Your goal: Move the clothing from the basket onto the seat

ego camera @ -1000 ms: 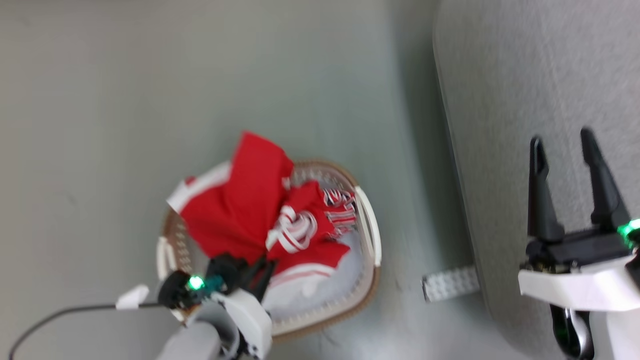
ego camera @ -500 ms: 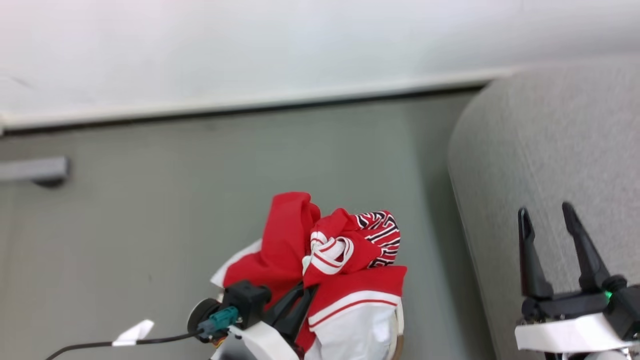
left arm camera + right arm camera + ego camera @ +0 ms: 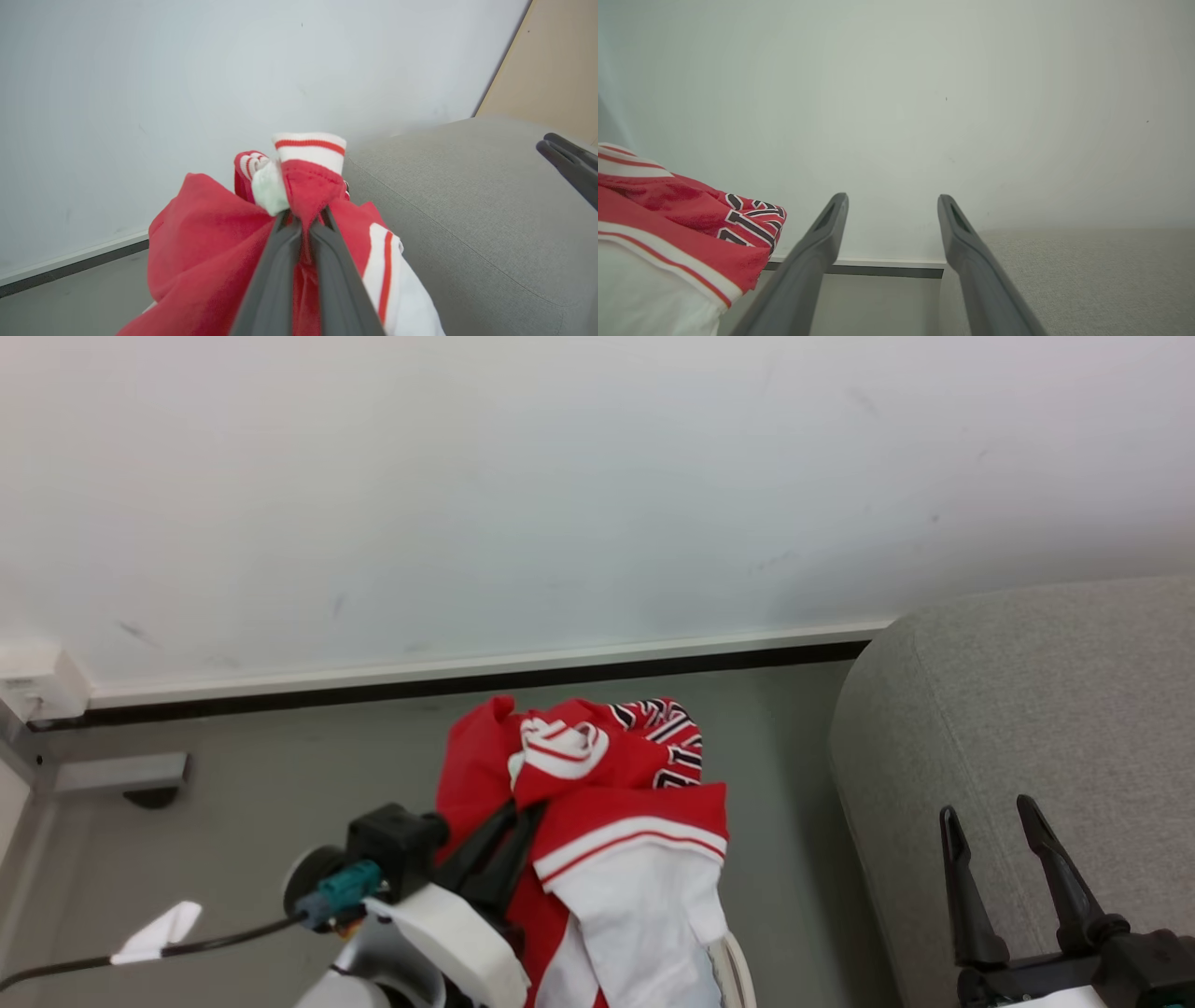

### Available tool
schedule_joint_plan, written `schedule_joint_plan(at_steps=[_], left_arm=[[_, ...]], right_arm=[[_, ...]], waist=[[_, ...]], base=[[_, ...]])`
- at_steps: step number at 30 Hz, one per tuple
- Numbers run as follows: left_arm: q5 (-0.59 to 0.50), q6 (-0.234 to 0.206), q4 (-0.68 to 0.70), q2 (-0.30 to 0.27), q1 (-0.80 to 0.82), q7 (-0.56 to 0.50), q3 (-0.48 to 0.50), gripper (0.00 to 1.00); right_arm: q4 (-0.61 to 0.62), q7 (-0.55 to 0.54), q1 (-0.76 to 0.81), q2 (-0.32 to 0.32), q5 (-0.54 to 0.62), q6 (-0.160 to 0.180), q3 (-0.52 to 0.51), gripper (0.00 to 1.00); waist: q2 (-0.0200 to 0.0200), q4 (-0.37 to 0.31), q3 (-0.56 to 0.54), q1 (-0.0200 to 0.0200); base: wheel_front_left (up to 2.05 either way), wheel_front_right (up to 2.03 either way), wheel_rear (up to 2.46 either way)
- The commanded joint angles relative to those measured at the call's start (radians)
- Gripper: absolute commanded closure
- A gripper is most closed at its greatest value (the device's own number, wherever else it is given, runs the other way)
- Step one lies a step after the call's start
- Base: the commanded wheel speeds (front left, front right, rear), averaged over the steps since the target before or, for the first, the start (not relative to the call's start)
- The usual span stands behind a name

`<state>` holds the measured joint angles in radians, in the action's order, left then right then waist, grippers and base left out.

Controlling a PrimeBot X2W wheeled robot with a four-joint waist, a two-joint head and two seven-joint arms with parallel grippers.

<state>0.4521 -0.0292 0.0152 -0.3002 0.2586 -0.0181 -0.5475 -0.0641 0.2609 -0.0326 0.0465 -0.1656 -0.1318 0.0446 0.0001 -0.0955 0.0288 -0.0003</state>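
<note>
Head view | left tool (image 3: 521, 814) clamped on clothing (image 3: 607, 775), bundle hanging lengthwise downward | right tool (image 3: 987, 807) apart

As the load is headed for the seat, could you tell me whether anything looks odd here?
Yes: the left hand is shut on the clothing as one bunched bundle, and a broad plain white cloth hangs beneath it. I cannot tell whether that is part of a garment or a lining lifted along.

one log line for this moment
left gripper: shut on clothing | right gripper: open, empty | clothing: held up, not yet on seat
</note>
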Motion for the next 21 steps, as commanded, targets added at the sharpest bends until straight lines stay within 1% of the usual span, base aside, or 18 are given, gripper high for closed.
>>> schedule_joint_plan(at_steps=[1, 11, 21], left_arm=[[0.005, -0.006, 0.016, -0.013, 0.019, -0.004, 0.014, 1.00], [-0.013, -0.017, 0.039, -0.056, 0.083, -0.028, 0.049, 1.00], [-0.009, -0.031, 0.064, -0.047, 0.104, -0.039, 0.047, 1.00]], right_arm=[[-0.001, 0.002, 0.016, 0.003, 0.010, 0.002, 0.001, 0.00], [-0.012, 0.002, 0.044, 0.002, 0.018, 0.002, 0.038, 0.00], [-0.006, 0.002, 0.015, 0.002, 0.043, 0.002, 0.071, 0.00]], waist=[[-0.0001, -0.004, -0.021, 0.0003], [-0.0001, -0.018, -0.066, 0.0003], [-0.0001, -0.024, -0.060, 0.0003]], base=[[0.00, 0.00, 0.00], [0.00, 0.00, 0.00], [0.00, 0.00, 0.00]])
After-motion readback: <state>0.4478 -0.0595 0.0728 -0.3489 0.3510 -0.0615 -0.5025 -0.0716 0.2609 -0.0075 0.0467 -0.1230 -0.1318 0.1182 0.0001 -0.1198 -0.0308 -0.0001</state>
